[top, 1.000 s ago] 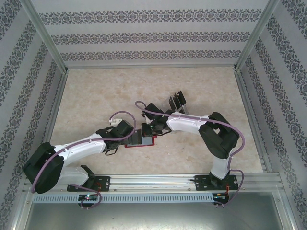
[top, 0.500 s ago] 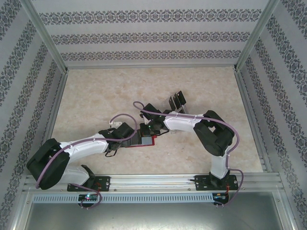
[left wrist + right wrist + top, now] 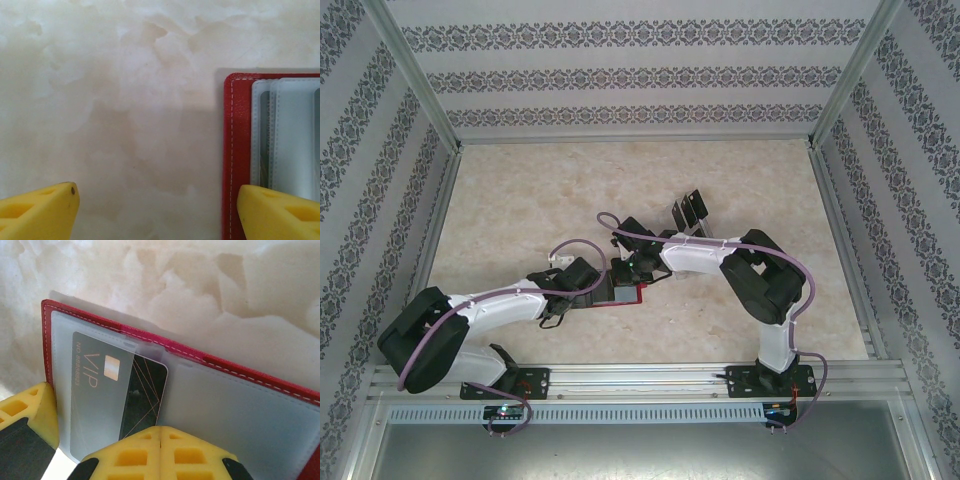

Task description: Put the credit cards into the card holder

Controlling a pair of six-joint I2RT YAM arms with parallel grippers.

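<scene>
The red card holder (image 3: 628, 294) lies open on the table between the two arms, its clear sleeves up. A dark credit card (image 3: 146, 390) marked VIP sits partly inside a clear sleeve of the card holder (image 3: 240, 371), one end still sticking out. My right gripper (image 3: 160, 436) is shut, its joined tips over the card's near edge, not clamped on it. My left gripper (image 3: 157, 214) is open, with one yellow finger (image 3: 280, 212) over the card holder's (image 3: 235, 150) red edge and the other on bare table. More dark credit cards (image 3: 688, 211) stand behind the right arm.
The cards at the back stand in a small rack (image 3: 692, 222) just beyond the right forearm. Metal frame rails (image 3: 640, 380) and patterned walls enclose the marble table (image 3: 520, 200). A yellow finger (image 3: 30, 412) rests at the card holder's left corner.
My left gripper has stayed by the card holder's edge. The right arm has shifted slightly left over the card holder. Both grippers kept their states.
</scene>
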